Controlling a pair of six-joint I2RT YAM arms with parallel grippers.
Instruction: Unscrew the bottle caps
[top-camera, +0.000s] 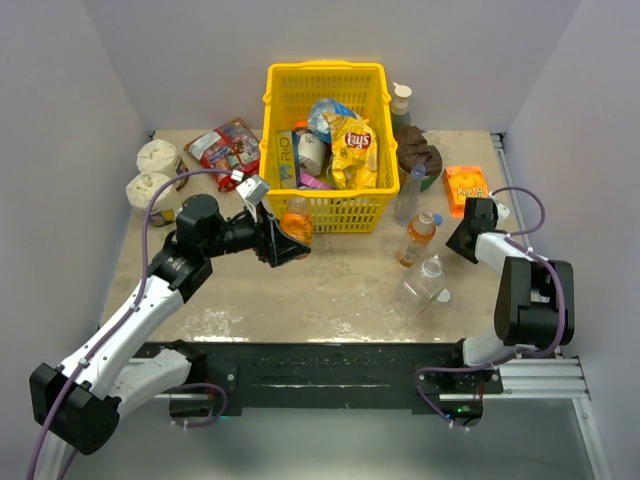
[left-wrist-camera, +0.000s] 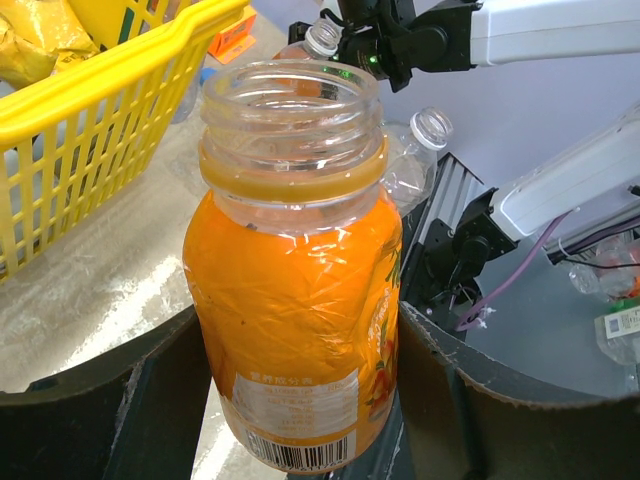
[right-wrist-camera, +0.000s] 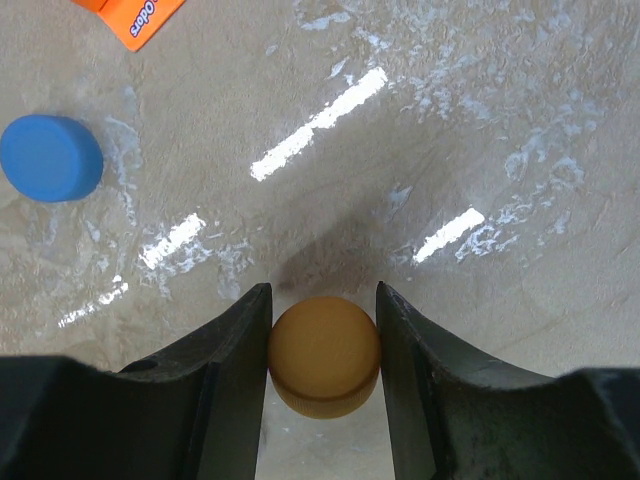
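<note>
Left gripper (left-wrist-camera: 300, 400), mostly open, clamps uncapped orange juice bottle (left-wrist-camera: 295, 290). Right gripper (right-wrist-camera: 323, 310), half open, pinches orange cap (right-wrist-camera: 323, 357). Risk: tipping spills juice.

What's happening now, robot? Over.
Left gripper clamps small orange plastic juice bottle, cap off. Right gripper pinches round orange plastic cap. Nothing in the way.

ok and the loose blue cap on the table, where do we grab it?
Pinch the blue cap across its round side wall, coming straight down from above. It lies flat on the table, a low disc with nothing touching it, so any diameter works.
</note>
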